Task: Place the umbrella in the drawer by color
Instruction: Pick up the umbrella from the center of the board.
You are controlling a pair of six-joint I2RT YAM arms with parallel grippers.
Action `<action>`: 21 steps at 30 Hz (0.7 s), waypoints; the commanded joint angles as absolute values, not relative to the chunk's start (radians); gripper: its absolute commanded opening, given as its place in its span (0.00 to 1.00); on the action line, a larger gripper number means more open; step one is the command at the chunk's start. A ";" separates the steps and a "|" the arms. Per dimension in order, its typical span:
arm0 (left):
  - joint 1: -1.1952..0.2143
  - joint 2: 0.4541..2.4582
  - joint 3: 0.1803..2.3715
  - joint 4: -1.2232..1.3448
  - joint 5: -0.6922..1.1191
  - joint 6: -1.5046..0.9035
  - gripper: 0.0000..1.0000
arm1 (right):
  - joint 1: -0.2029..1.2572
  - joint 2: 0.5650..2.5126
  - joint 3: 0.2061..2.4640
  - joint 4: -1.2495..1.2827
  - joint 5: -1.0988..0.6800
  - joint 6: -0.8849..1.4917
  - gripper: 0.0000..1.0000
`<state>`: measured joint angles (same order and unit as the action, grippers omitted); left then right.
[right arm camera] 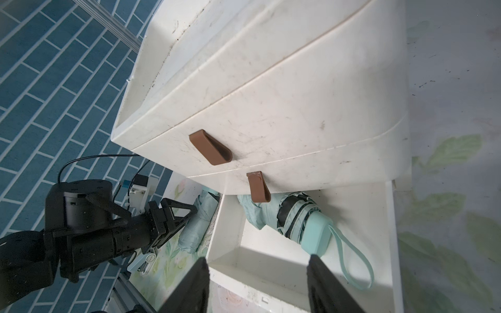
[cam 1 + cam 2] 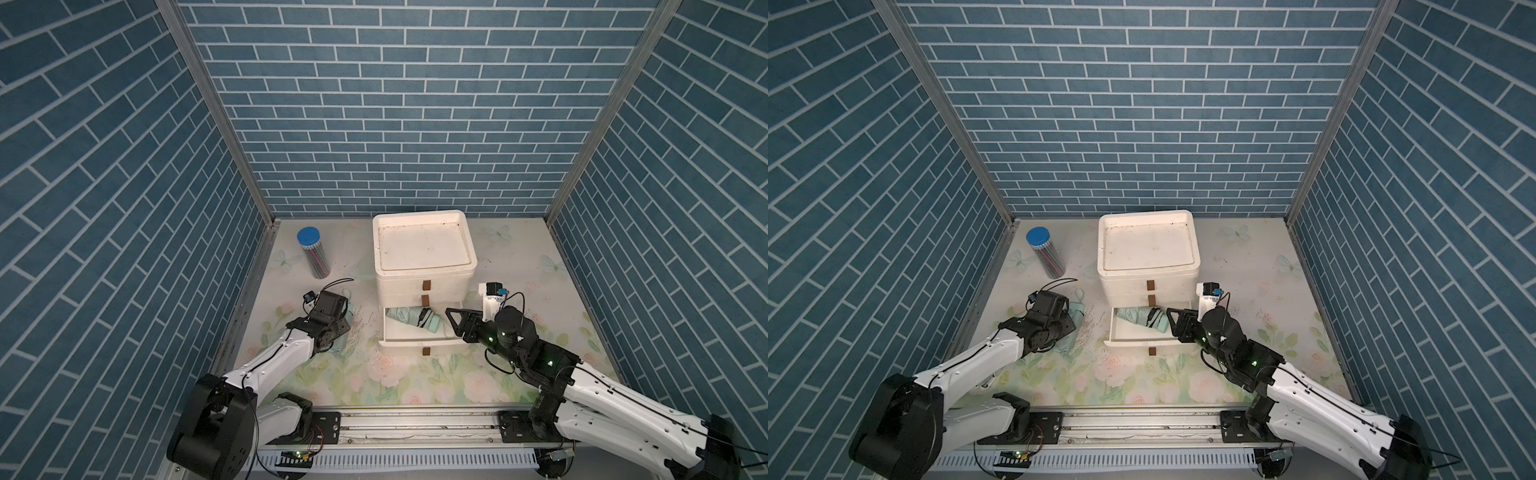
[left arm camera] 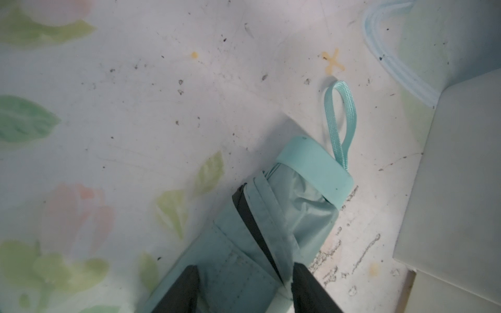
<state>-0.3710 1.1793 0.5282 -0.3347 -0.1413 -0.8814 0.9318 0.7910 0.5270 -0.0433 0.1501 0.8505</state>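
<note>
Left gripper (image 3: 244, 267) straddles the mint umbrella (image 3: 292, 216) on the table (image 3: 135, 94) beside the cabinet (image 2: 415, 276); whether it pinches yet, I cannot tell. My right gripper (image 1: 257, 257) hangs parted, empty, at the open bottom drawer (image 1: 390, 244), where a matching umbrella (image 1: 298, 219) marks the destination.

White-shelled left arm (image 2: 274, 361) and right arm (image 2: 623, 411) carry black joints, thin black cables, small screws and black fingers (image 1: 192, 290)

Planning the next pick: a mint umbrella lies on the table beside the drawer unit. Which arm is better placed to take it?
Left. The left fingers flank that mint umbrella, while the right fingers hang over the open drawer, on the unit's other side.
</note>
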 commanded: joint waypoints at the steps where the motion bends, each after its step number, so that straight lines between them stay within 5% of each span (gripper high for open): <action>1: -0.396 1.191 0.488 -0.354 -0.120 -0.882 0.55 | 0.940 0.798 0.533 -0.011 0.146 0.850 0.59; 21: -0.542 1.298 0.569 -0.431 -0.278 -0.838 0.41 | 0.948 0.837 0.573 -0.009 0.146 0.839 0.59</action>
<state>-0.5312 1.2533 0.5789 -0.4164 -0.2871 -0.8509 0.9421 0.8322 0.5362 -0.0223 0.1452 0.8497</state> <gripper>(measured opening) 0.424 0.589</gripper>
